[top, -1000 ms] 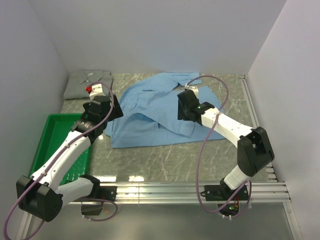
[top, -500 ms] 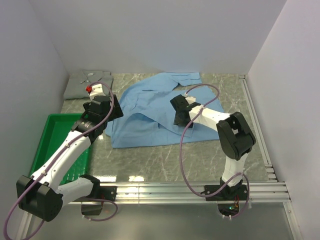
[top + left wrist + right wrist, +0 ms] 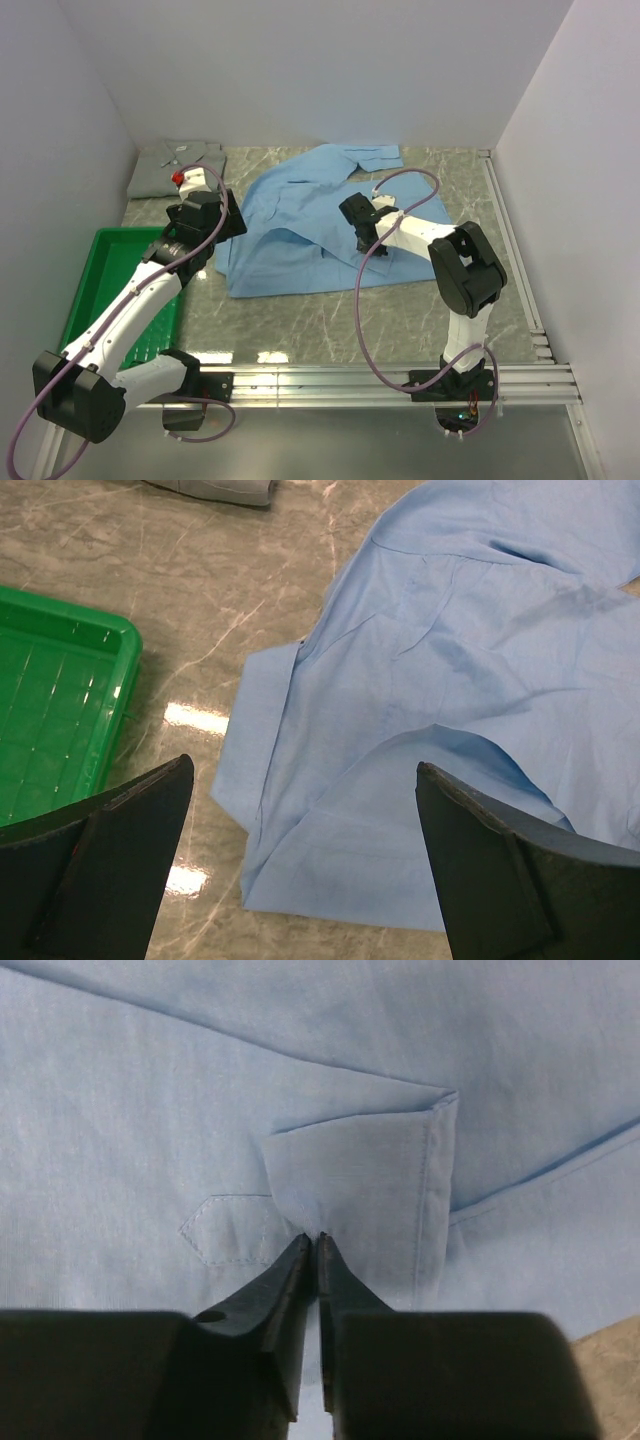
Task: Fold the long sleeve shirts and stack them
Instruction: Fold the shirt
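The right gripper (image 3: 312,1242) is clamped on a cuff flap (image 3: 360,1190) of the light blue shirt (image 3: 300,225), which lies rumpled mid-way across the counter (image 3: 300,320). The left gripper (image 3: 302,780) hangs apart above the shirt's left edge. The bite looks shallow, so lifting may slip it free or drag underlying layers.

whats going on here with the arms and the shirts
Two arms are partway through folding shirts. The right gripper is shut on a small flap of the blue shirt, which lies spread and rumpled mid-table. The left gripper hovers open above that shirt's left edge, holding nothing. The grey shirt lies folded in the far left corner, beyond the green tray.
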Tool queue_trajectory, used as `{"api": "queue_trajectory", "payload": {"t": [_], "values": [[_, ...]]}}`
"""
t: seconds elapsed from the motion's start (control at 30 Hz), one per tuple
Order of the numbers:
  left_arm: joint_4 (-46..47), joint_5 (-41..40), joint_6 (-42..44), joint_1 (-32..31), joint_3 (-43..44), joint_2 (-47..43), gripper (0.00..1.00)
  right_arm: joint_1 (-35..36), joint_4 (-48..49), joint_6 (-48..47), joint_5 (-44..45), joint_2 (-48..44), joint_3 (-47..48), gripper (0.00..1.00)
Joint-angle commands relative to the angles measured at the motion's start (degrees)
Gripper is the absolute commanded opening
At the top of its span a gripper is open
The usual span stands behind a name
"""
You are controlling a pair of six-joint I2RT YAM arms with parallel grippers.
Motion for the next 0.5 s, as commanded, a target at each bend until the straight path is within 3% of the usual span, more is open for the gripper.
{"api": "queue_trajectory", "payload": {"t": [0.0,0.07,0.47], "values": [[1.6,0.5,0.6,-0.2,-0.3,-0.8,0.99,0.0,-1.5,0.0,4.1,-1.2,2.1,0.05],[1.6,0.5,0.6,-0.3,-0.3,-0.8,0.99,0.0,-1.9,-0.4,4.3,-1.7,2.3,0.00],[1.7,0.5,0.6,-0.3,-0.4,-0.9,0.99,-0.4,-6.5,-5.9,1.9,-15.9,10.9,0.00]]}}
